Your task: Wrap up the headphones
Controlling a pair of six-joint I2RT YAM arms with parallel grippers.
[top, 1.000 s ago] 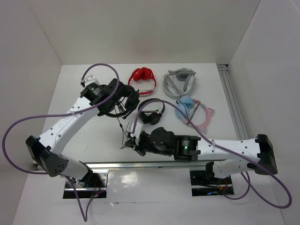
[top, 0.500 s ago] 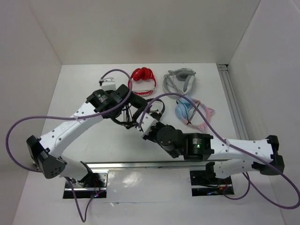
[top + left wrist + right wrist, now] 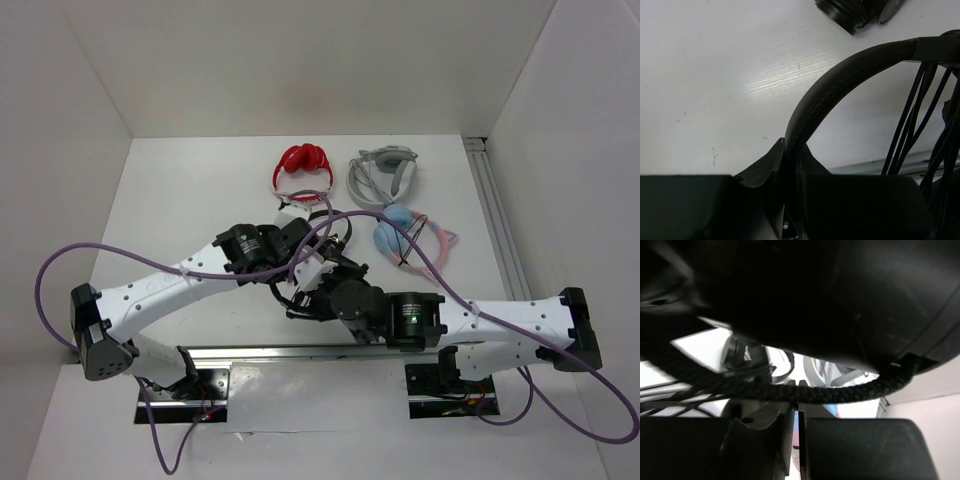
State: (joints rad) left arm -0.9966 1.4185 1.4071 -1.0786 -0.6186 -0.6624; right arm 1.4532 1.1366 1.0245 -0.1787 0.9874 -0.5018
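1. Near the middle of the table [image 3: 190, 200], the headphones [image 3: 850, 65] hang from the left gripper [image 3: 790, 167], whose jaws are closed tight on the headband. The band is curved and padded, so a hard tug on the cord could swivel it or drag it free.
2. Just on the near side, the right gripper [image 3: 798, 407] is pinched almost fully together on the braided cable [image 3: 840, 392]. The cord lies across the very tips, so it could slide through or pop out once drawn taut.
3. Several cable strands [image 3: 912, 110] cross the band and look loose. Slack during another turn could let them slip off or tangle.
4. The smaller black pair [image 3: 855, 12] lies close by, with the red pair [image 3: 304, 165] further off. A wide sweep of cord could snag either.
5. Both wrists are crowded together, so a careless swing could knock one arm into the other.
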